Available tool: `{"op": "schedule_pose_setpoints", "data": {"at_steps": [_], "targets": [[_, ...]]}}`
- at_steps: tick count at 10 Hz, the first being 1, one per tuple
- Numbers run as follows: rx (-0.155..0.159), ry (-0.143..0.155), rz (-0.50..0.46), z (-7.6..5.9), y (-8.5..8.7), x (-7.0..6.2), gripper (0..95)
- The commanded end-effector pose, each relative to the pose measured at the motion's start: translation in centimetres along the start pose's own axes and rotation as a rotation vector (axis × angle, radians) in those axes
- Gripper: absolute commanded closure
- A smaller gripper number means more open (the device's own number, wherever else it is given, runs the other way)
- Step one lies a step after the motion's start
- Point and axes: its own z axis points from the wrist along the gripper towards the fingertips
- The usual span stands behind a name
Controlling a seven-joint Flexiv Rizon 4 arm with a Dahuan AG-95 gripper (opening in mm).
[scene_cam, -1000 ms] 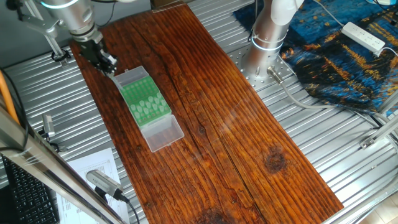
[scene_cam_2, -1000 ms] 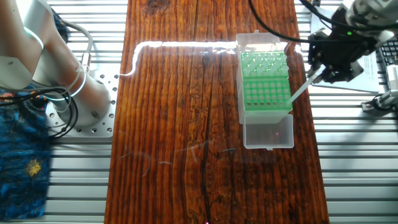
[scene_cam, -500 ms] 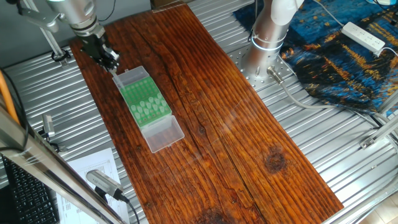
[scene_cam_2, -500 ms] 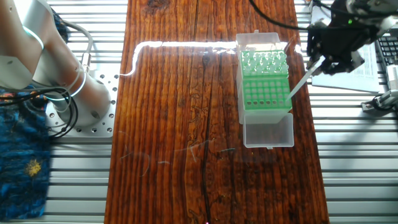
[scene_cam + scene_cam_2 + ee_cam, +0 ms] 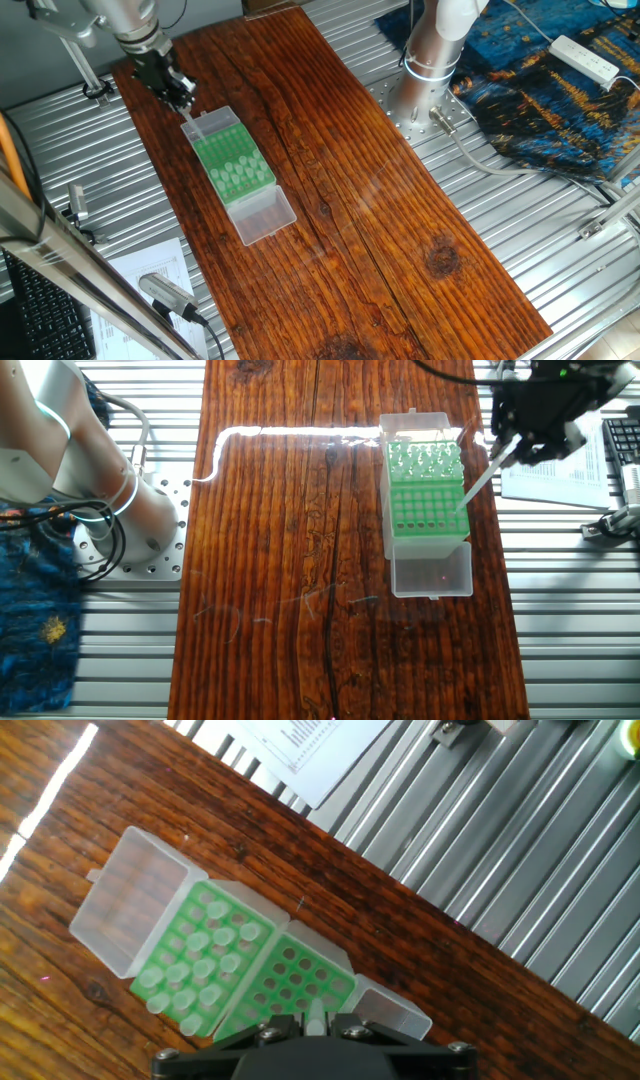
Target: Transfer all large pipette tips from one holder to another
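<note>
The pincer (image 5: 505,453) was clamped on one of the large pipette tips (image 5: 478,480), holding it slanted in the air above the empty half of the green rack (image 5: 428,510), its narrow end pointing down toward the open holes. The rack sat in a clear plastic box (image 5: 431,570) on the wooden counter (image 5: 290,560). In the hand view the held tip (image 5: 316,1016) showed just between the fingers, with the empty holes (image 5: 296,982) below it and the placed tips (image 5: 198,960) standing in the other half. Judging by that, the transfer was well under way: the source half looked wholly vacant, while about a dozen tips stood in the destination half. The tip in hand was not yet seated, but nearly the whole set had been moved.
</note>
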Motion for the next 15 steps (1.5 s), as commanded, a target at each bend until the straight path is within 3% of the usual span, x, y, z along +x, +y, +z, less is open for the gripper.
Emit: {"op": "schedule_pose_setpoints", "data": {"at_steps": [1, 3, 4, 5, 7, 8, 10, 12, 15], "targets": [[0.006, -0.011, -0.002, -1.7, 0.9, -0.9, 95.0], [0.015, -0.046, 0.007, -3.3, 2.2, -2.6, 95.0], [0.014, -0.057, 0.009, -3.5, 2.5, -3.2, 95.0], [-0.005, -0.087, 0.033, -3.5, 3.7, -5.0, 95.0], [0.000, -0.088, 0.065, -3.8, 5.7, -6.7, 95.0], [-0.001, -0.095, 0.078, -4.0, 7.7, -7.6, 95.0], [-0.005, -0.105, 0.074, -3.4, 9.8, -7.8, 95.0], [0.017, -0.105, 0.083, -1.3, 12.9, -6.9, 95.0], [0.038, -0.112, 0.028, 0.6, 13.6, -4.5, 95.0]]}}
